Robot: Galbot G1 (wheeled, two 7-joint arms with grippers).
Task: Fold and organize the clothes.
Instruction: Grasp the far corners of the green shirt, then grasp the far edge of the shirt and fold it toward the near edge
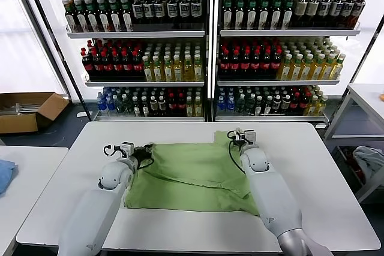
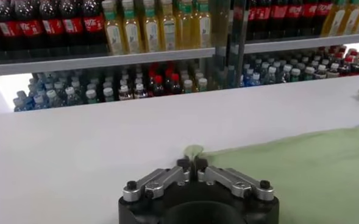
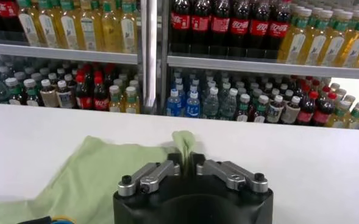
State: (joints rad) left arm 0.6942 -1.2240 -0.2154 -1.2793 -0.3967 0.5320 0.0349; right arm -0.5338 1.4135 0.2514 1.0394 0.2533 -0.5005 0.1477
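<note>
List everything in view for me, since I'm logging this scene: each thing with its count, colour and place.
shirt: one, light green, spread on the table between the arms
table: one, white, in front of the robot
drink bottles: many, dark, red, yellow and green, on shelves behind the table
cardboard box: one, brown, on the floor far left
blue cloth: one, on the side table at left
pale cloth bundle: one, grey-white, at right
left gripper: shut on the shirt's left edge
right gripper: shut on the shirt's far right corner
</note>
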